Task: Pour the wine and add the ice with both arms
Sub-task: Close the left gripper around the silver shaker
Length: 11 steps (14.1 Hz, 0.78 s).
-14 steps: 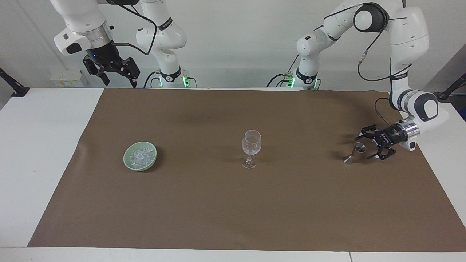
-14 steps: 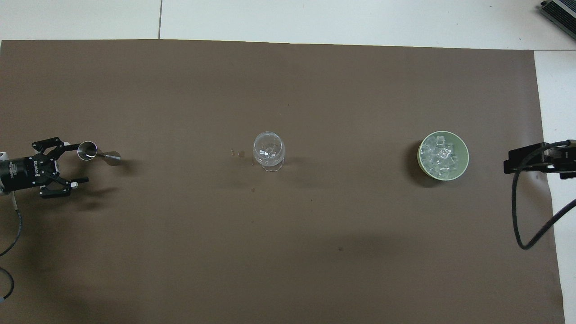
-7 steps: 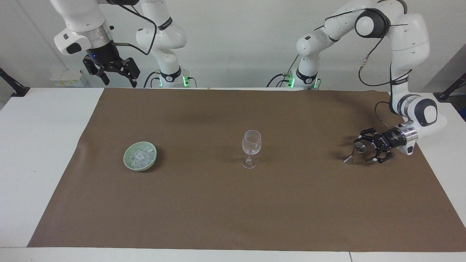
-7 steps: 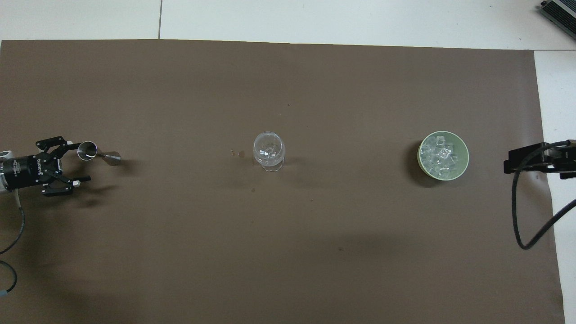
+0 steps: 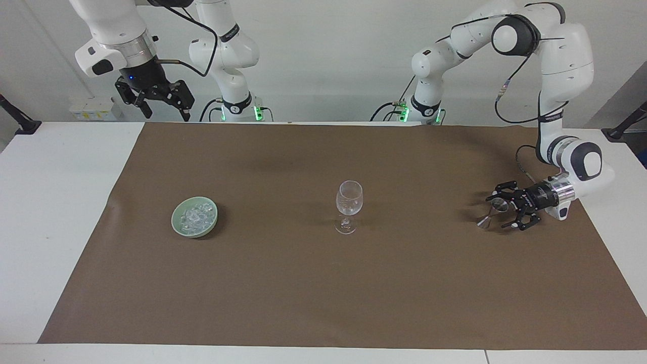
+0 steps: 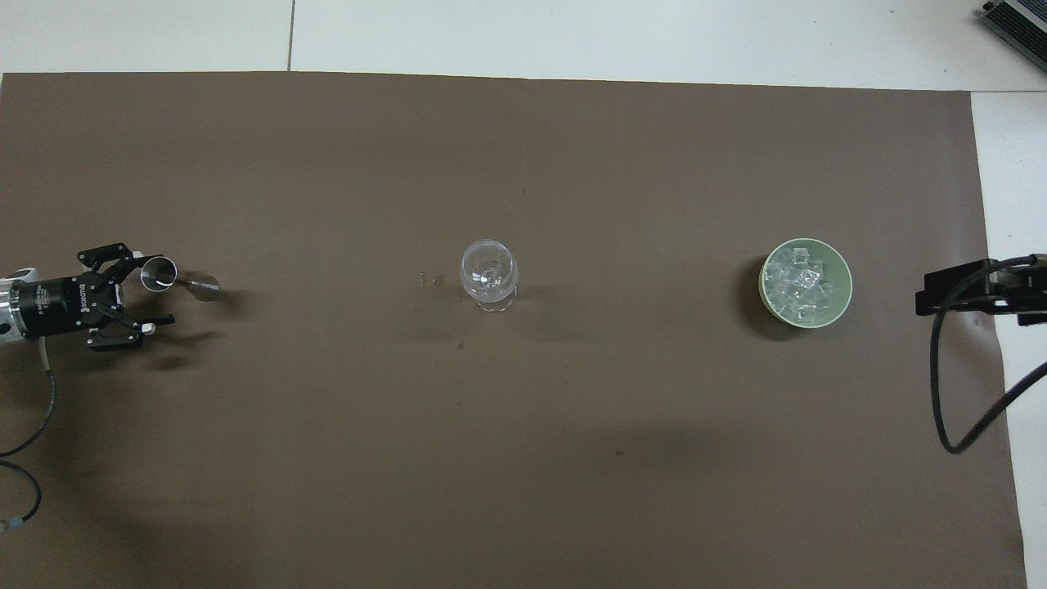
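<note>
The left arm's black two-finger gripper [image 5: 509,208], fingers spread, flanks the small steel jigger [image 5: 492,212]; it must pinch it, then pour into the clear stemmed wineglass [image 5: 349,205], while the glassy ice chunks [image 5: 196,215] sit in their pale green bowl [image 5: 178,221].

1 clear stemmed wine glass [image 5: 349,205] | 1 pale green bowl [image 5: 178,222] of ice chunks [image 5: 196,216] | 1 small steel jigger [image 5: 493,211]

White lettering runs along the black body of the left gripper [image 6: 135,293], which lies level beside the metal jigger [image 6: 176,279] at the left arm's end of the brown mat [image 6: 523,458]. It seems to spell ROBOTIQ, though the letters are too small to be sure. Nothing else readable shows.
</note>
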Each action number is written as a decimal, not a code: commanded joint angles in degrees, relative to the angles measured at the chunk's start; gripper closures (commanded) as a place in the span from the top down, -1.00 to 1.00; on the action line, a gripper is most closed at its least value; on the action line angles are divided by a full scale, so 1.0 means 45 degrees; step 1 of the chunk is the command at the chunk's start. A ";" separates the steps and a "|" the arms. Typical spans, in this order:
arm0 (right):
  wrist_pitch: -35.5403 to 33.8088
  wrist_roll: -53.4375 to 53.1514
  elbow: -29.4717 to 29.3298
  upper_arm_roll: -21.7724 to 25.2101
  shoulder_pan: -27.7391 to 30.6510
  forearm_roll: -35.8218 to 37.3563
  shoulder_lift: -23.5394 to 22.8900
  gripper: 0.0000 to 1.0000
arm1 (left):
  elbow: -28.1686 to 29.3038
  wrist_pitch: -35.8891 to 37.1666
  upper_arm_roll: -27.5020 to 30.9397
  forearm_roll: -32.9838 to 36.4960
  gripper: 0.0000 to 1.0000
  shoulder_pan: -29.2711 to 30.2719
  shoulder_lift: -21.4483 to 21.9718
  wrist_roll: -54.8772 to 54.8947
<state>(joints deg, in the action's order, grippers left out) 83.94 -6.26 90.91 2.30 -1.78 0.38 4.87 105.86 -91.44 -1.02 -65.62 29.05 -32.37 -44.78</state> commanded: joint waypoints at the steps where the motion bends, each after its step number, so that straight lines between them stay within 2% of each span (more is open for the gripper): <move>1: -0.0021 0.0238 0.0305 0.0016 0.0063 -0.0201 0.0285 1.00 | -0.0244 0.0222 0.0130 -0.0281 1.00 -0.0166 -0.0385 0.0517; 10: -0.0020 0.0238 0.0286 0.0016 0.0063 -0.0201 0.0285 1.00 | -0.0205 0.0222 0.0130 -0.0320 1.00 -0.0146 -0.0483 0.1026; 11: -0.0021 0.0238 0.0286 0.0016 0.0063 -0.0201 0.0285 1.00 | -0.0205 0.0222 0.0130 -0.0359 0.92 -0.0165 -0.0483 0.1026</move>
<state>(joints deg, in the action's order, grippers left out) 83.94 -6.26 90.91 2.30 -1.78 0.38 4.87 105.86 -91.44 -1.02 -66.06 28.82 -33.59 -41.00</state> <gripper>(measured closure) 0.000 0.000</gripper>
